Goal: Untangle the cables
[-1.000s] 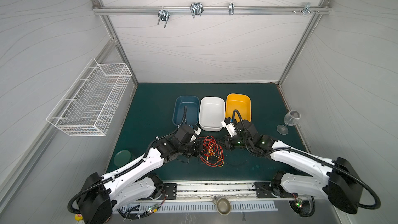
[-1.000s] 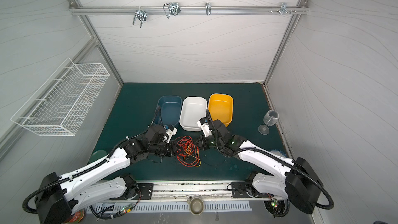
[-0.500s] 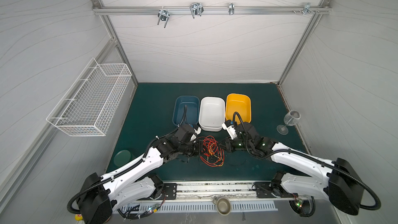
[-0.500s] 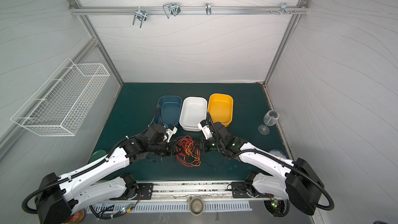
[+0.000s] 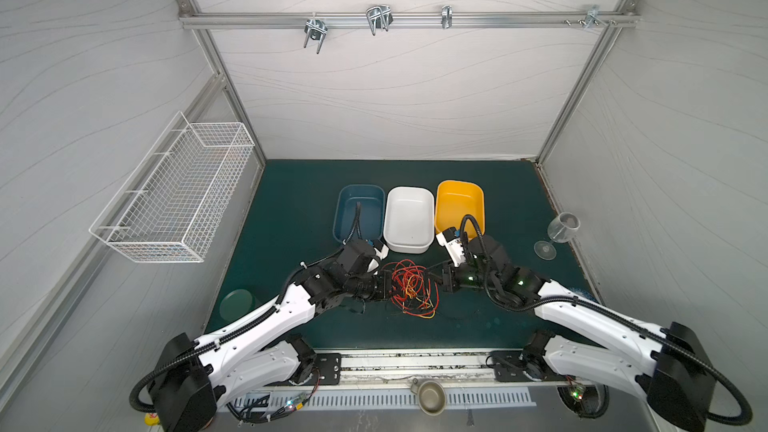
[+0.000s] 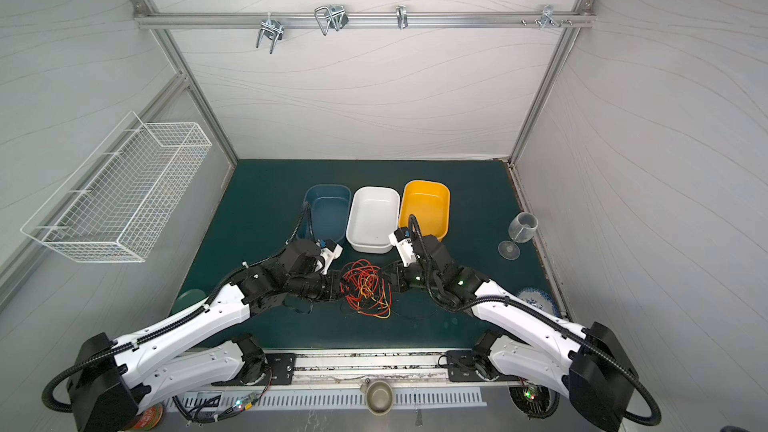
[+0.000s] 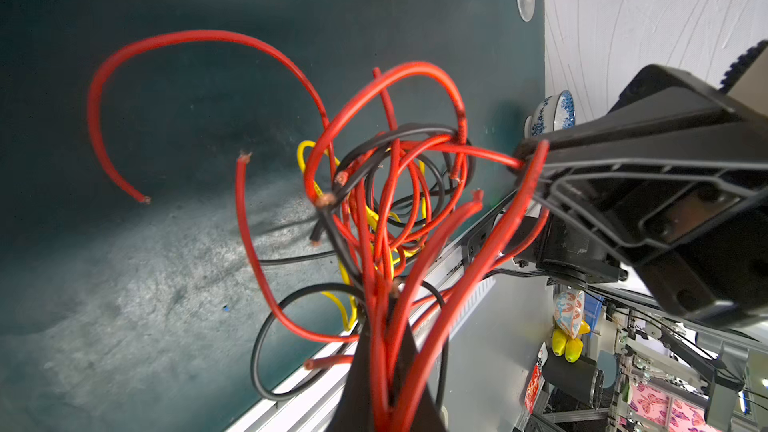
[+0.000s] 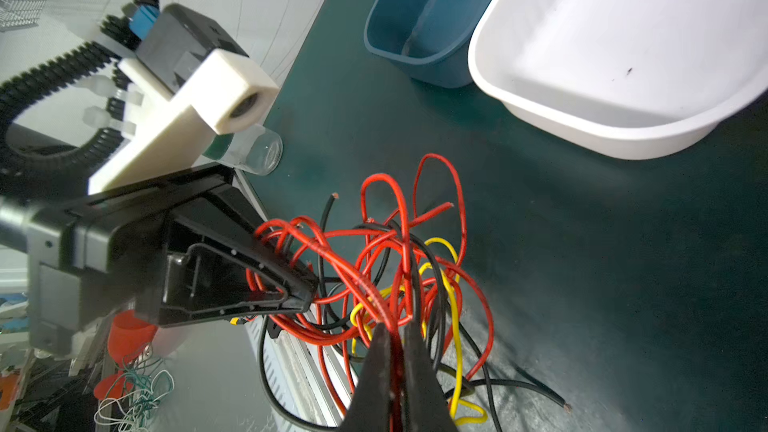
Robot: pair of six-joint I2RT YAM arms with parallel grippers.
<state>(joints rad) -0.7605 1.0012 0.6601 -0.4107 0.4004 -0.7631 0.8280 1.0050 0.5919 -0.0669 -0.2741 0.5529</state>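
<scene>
Your left gripper (image 7: 384, 326) clamped on a bunch of red strands, your right gripper (image 8: 397, 328) pinched on a red strand opposite, the cables (image 5: 409, 288) a red, black and yellow tangle between them, over the green mat (image 5: 291, 222), just before the white tray (image 5: 409, 218).

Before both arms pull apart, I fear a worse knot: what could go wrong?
The left gripper clamps several red strands of the cables at once, so pulling may tighten the tangle. The right gripper pinches a red strand in the same knot; it may slip out. Black strands trailing on the mat may catch.
</scene>
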